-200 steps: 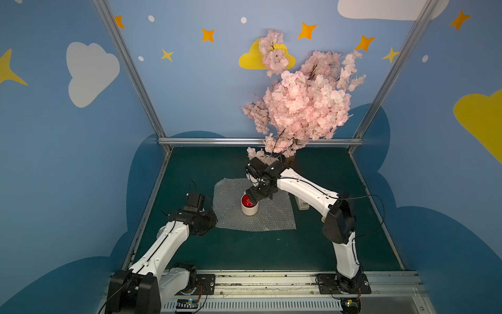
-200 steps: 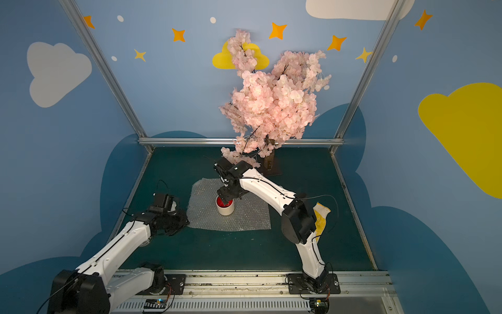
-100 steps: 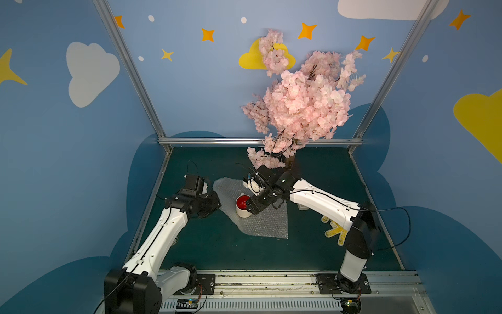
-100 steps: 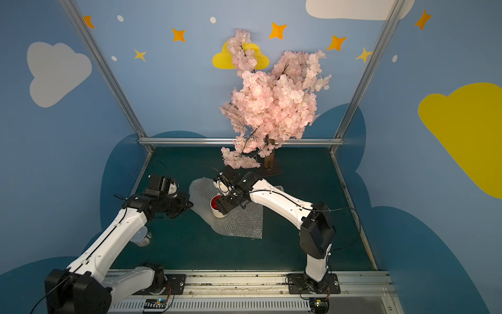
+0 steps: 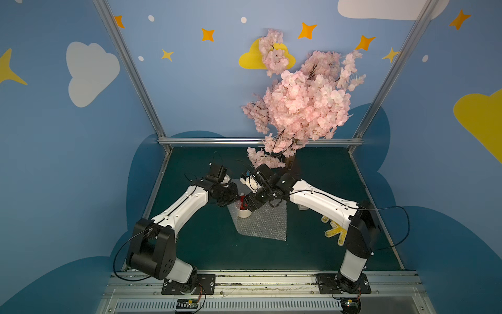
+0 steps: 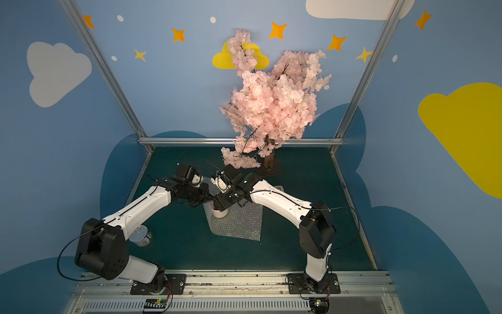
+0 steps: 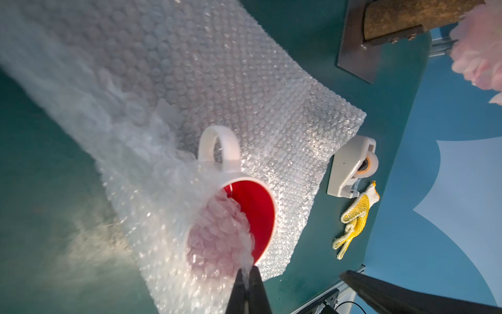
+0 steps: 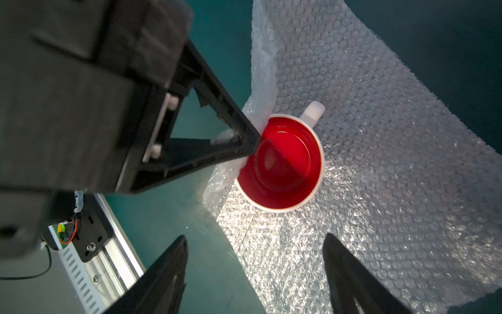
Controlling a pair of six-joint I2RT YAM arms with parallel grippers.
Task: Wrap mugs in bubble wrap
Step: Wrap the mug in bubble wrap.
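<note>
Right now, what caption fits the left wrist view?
The left gripper, shut on a corner of the bubble wrap, holds it draped over the rim of the red-lined mug.

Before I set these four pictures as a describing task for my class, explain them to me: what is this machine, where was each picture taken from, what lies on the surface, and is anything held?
The machine is two robot arms on a rail, each ending in a two-fingered gripper. The two wide pictures come from one camera head, looking down on the green table. The two close-ups come from a camera on each wrist. On the table lies a sheet of bubble wrap with a white mug, red inside, standing upright on it. A tape dispenser, a yellow-dotted glove and a pink blossom tree sit nearby. The left gripper is shut on an edge of the wrap, held up at the mug's rim. The right gripper is open over the mug, holding nothing.
</note>
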